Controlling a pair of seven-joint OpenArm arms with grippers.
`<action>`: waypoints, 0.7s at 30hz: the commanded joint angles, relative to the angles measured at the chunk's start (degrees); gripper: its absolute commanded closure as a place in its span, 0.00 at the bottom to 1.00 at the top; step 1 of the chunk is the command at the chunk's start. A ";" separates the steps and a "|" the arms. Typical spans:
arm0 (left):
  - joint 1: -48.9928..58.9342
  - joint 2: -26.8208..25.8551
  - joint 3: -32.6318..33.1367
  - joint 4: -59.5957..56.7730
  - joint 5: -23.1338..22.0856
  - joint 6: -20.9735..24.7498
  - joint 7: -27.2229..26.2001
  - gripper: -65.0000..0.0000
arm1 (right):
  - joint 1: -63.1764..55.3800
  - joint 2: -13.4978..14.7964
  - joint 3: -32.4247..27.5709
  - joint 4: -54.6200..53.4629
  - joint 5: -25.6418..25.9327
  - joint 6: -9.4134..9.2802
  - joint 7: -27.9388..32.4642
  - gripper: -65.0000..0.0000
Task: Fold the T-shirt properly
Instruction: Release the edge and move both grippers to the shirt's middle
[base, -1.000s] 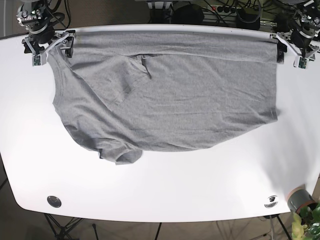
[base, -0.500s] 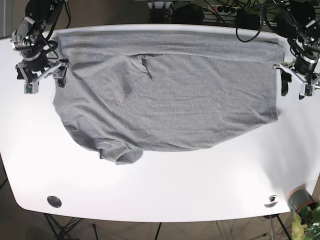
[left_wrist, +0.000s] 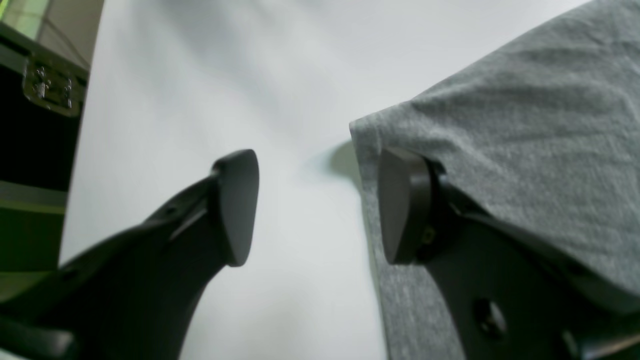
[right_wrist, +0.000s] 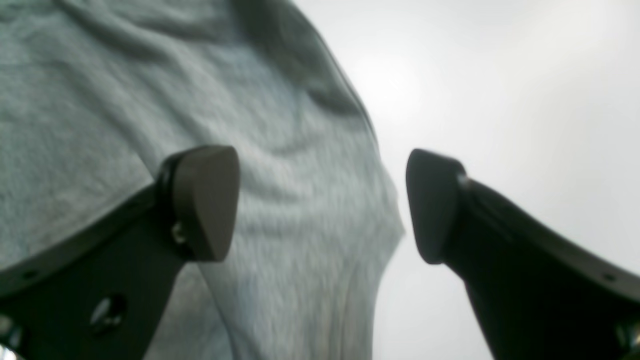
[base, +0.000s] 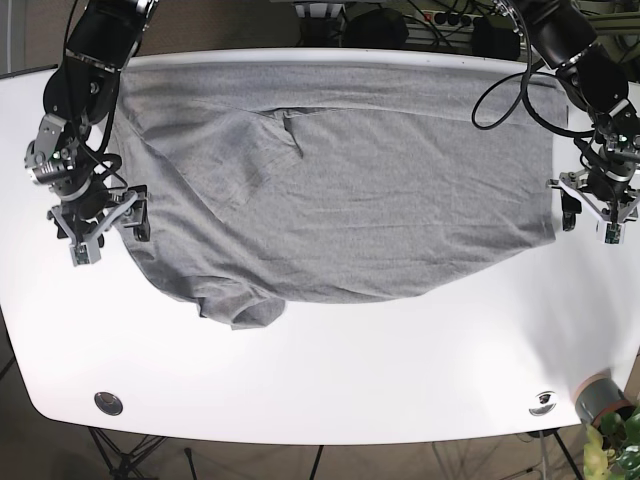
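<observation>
Both arms have come down the sides of the tabletop (base: 330, 390) since the earlier frames, from the far corners to about mid-length of the shirt; the T-shirt (base: 330, 180) itself has not shifted.

T-shirt: grey, spread flat across the far half of the white tabletop, top band folded over along the far edge, one sleeve bunched at the near left in the base view.

Left gripper (left_wrist: 320, 205): jaws partly open, holding nothing. One finger sits over the shirt's corner, the other over bare tabletop; the cloth edge runs just inside the gap, beside the finger on the cloth side. In the base view it sits at the shirt's right edge (base: 590, 205).

Right gripper (right_wrist: 322, 205): jaws wide apart, empty. Shirt edge passes through the gap; one finger over cloth, the other over bare tabletop. Base view: at the shirt's left edge (base: 100, 222)
</observation>
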 joint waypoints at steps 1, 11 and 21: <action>-2.63 -1.13 -0.24 -1.54 -0.64 0.32 -1.26 0.46 | 5.06 2.31 -2.77 -3.36 0.68 0.18 1.36 0.26; -4.56 -1.22 -0.15 -3.48 -0.64 0.32 -1.26 0.47 | 17.72 5.13 -15.52 -20.33 -2.48 0.18 7.69 0.26; -4.04 -1.13 -0.24 -3.56 -0.64 0.32 -1.17 0.47 | 28.36 2.93 -21.06 -39.23 -16.11 0.18 18.77 0.26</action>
